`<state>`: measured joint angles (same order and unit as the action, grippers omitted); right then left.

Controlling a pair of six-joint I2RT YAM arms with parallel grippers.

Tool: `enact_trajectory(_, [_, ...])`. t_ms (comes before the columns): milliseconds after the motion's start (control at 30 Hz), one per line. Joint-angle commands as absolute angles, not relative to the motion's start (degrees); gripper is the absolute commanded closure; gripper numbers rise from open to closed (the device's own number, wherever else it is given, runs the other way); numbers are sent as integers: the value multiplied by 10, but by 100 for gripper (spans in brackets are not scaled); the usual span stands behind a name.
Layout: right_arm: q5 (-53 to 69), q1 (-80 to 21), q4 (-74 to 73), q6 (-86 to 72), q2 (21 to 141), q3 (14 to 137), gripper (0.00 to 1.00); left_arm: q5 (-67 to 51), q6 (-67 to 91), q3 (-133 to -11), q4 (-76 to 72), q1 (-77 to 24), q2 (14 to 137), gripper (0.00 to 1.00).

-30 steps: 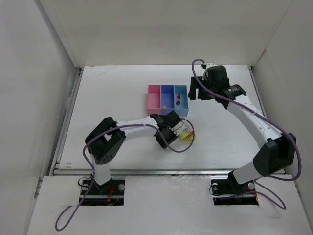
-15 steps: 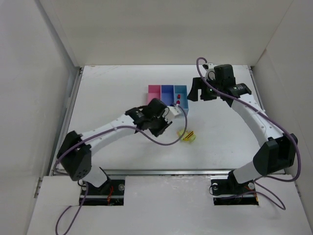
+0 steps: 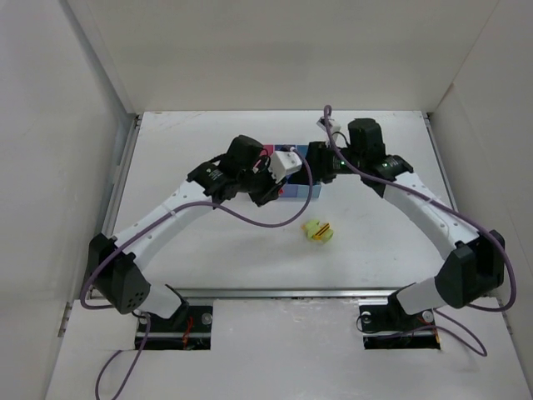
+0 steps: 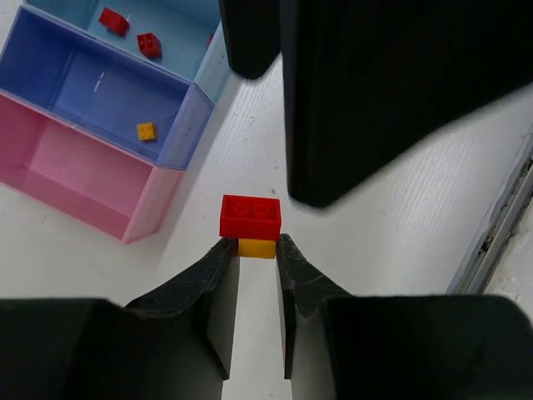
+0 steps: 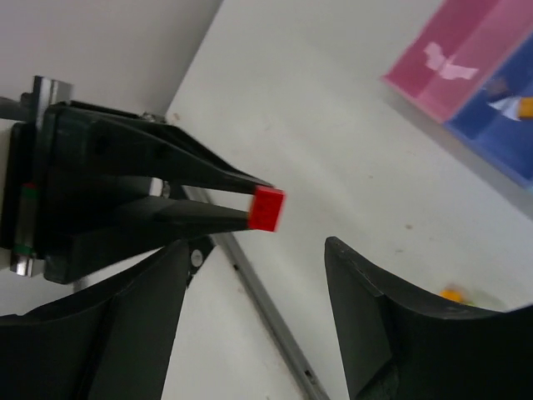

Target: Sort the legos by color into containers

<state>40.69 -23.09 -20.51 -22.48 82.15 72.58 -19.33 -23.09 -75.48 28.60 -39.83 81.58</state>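
Note:
My left gripper (image 4: 256,246) is shut on a small clump, a red brick (image 4: 250,216) stuck on a yellow-orange brick (image 4: 256,247), held above the table beside the bins. The pink bin (image 4: 75,175) is empty. The medium blue bin (image 4: 108,92) holds one yellow-orange brick (image 4: 146,131). The light blue bin (image 4: 179,33) holds three red bricks (image 4: 112,20). My right gripper (image 5: 256,246) is open and empty, facing the left gripper (image 5: 125,200) and its red brick (image 5: 267,207). In the top view both grippers, left (image 3: 279,185) and right (image 3: 316,167), hover over the bins and hide most of them.
A lime and yellow-orange lego clump (image 3: 317,231) lies on the table in front of the bins. A metal rail (image 5: 266,312) runs along the table edge. White walls enclose the table on three sides.
My left arm lifted from the clump on the table and swung back to the bins, carrying the red-and-yellow piece. My right gripper moved left and turned toward it.

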Motion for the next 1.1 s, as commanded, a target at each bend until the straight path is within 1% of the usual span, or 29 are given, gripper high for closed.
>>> enact_trajectory(0, [456, -251, -123, -272, 842, 740, 29, -219, -243, -794, 286, -395, 823, 100])
enact_trajectory(67, [477, -251, -117, -284, 867, 746, 32, -219, -243, -801, 279, -395, 824, 100])
enact_trajectory(167, [499, -257, -117, -284, 895, 762, 32, -219, -243, -808, 279, -395, 830, 100])
enact_trajectory(300, [499, -267, -117, -289, 915, 773, 32, -224, -238, -813, 279, -395, 835, 100])
enact_trajectory(367, [499, -274, -117, -289, 923, 779, 33, -230, -233, -813, 279, -395, 835, 100])
enact_trajectory(433, [499, -279, -117, -289, 928, 784, 38, -230, -233, -813, 279, -395, 835, 100])
enact_trajectory(467, [494, -279, -117, -289, 928, 789, 40, -230, -233, -813, 279, -395, 835, 100])
enact_trajectory(500, [494, -279, -117, -289, 933, 789, 48, -230, -233, -813, 279, -395, 835, 100])
enact_trajectory(600, [510, -285, -117, -289, 939, 795, 58, -219, -233, -813, 274, -395, 835, 100])
enact_trajectory(633, [510, -285, -117, -289, 939, 795, 68, -219, -228, -813, 269, -395, 835, 100])
enact_trajectory(700, [510, -285, -117, -289, 939, 795, 78, -212, -228, -813, 269, -389, 840, 100])
enact_trajectory(733, [510, -285, -117, -289, 939, 795, 89, -207, -228, -813, 269, -389, 840, 100])
enact_trajectory(800, [510, -285, -117, -289, 939, 789, 97, -201, -214, -808, 269, -376, 845, 100])
enact_trajectory(833, [503, -285, -117, -289, 939, 789, 100, -201, -214, -808, 275, -376, 846, 100])
enact_trajectory(933, [483, -267, -131, -289, 939, 782, 100, -201, -200, -802, 286, -363, 857, 100])
enact_trajectory(1067, [439, -235, -157, -283, 933, 770, 100, -207, -193, -763, 300, -350, 857, 100])
